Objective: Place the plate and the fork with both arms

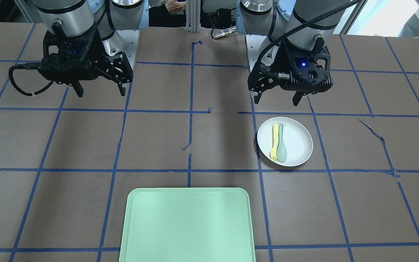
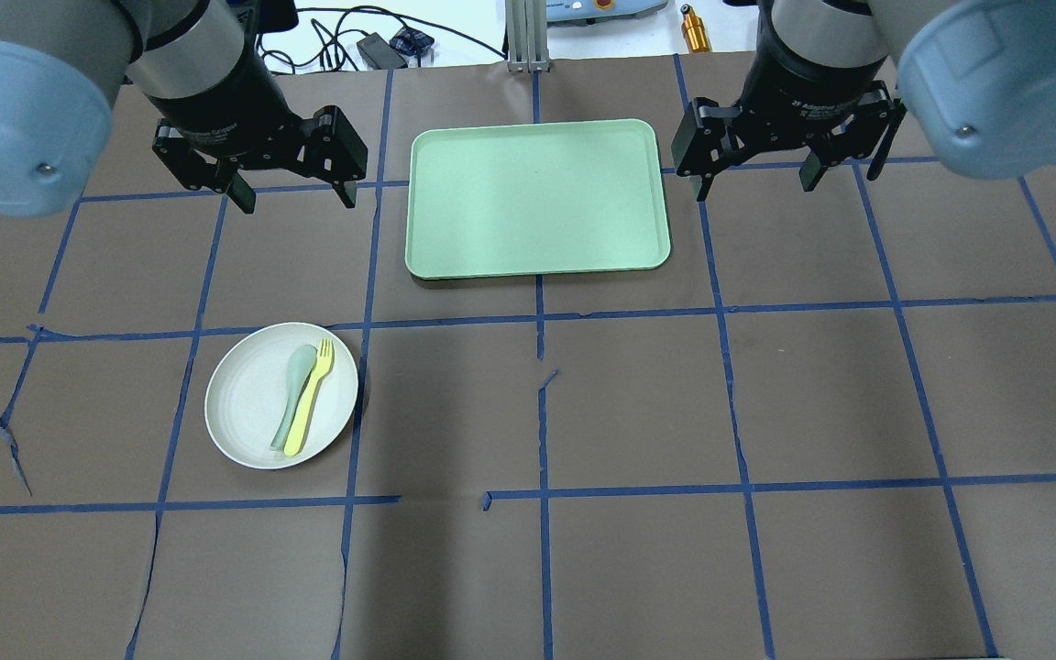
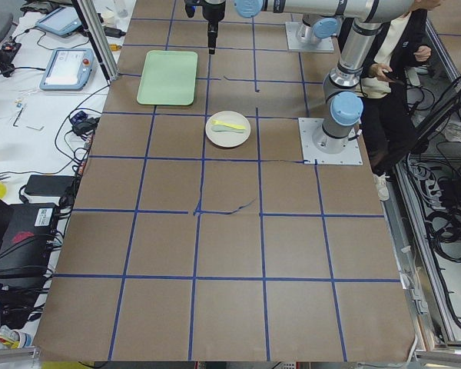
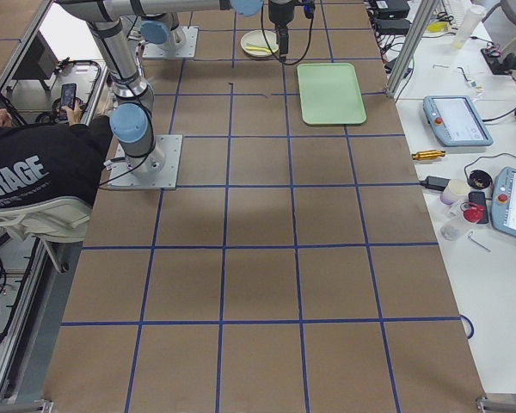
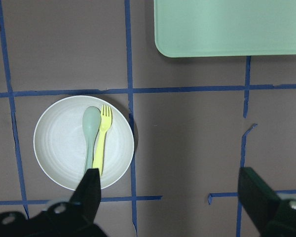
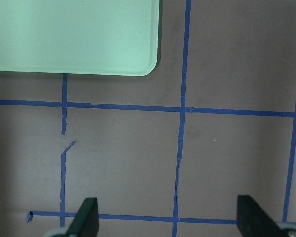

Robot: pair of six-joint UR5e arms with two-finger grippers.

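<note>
The off-white plate (image 2: 244,412) lies on the brown table on my left side, also in the front view (image 1: 298,145) and the left wrist view (image 5: 59,143). The yellow fork (image 2: 313,399) lies in it, tines toward the tray, touching a pale grey-green spoon (image 2: 294,390). The fork also shows in the front view (image 1: 274,140) and the left wrist view (image 5: 101,143). My left gripper (image 2: 294,200) is open and empty, raised well above the table; the wrist camera shows the plate beneath it. My right gripper (image 2: 755,183) is open and empty, raised over bare table right of the tray.
A rectangular mint-green tray (image 2: 537,197) lies at the table's far middle, between the two grippers, with nothing on it; it also shows in the front view (image 1: 187,225). Blue tape lines grid the brown table cover. An operator sits by the robot base in the side views.
</note>
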